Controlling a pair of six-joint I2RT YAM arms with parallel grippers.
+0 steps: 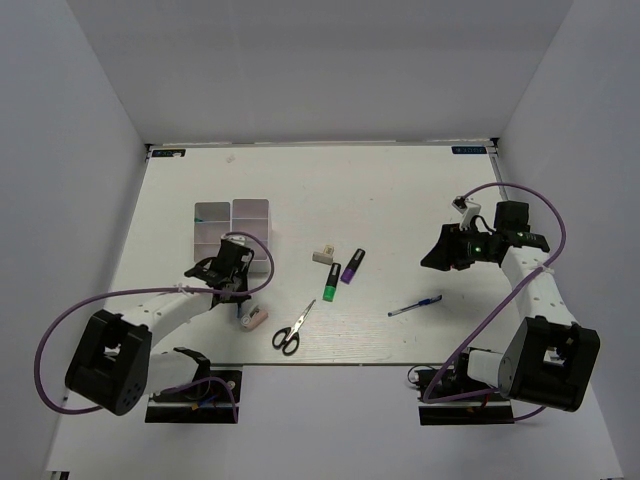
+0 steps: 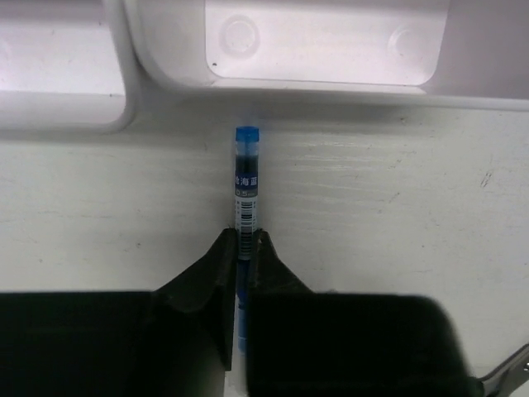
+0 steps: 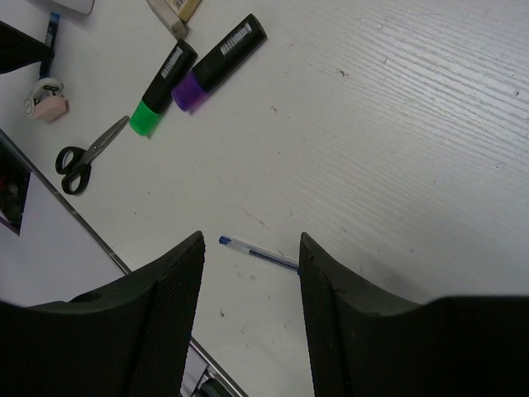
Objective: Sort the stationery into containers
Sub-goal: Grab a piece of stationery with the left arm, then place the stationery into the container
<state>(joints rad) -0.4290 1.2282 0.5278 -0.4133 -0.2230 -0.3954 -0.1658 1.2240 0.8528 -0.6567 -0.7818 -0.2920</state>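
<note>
Progress looks slight: only a small teal-green item can be seen inside the white, slightly translucent plastic organizer tray (image 1: pixel 232 215), though its compartments are too small in the overhead view to be sure. The left gripper (image 2: pixel 245 248) is pinched tight on a slim blue-capped tube (image 2: pixel 245 178) with a barcode label, which lies flat on the white table (image 1: pixel 400 200) with its cap just short of the tray's wall. The right gripper (image 3: pixel 251 241) hangs with jaws apart above the thin blue pen (image 3: pixel 263 255), touching nothing. Loose on the table, apart from the tray, are the black-handled scissors (image 1: pixel 289 330), green highlighter with black cap (image 1: pixel 331 286), purple highlighter with black cap (image 1: pixel 352 266), small beige block (image 1: pixel 322 255) and, nearer the left arm, small pink block (image 1: pixel 254 319). By my reading, 7 pieces are left to place.
</note>
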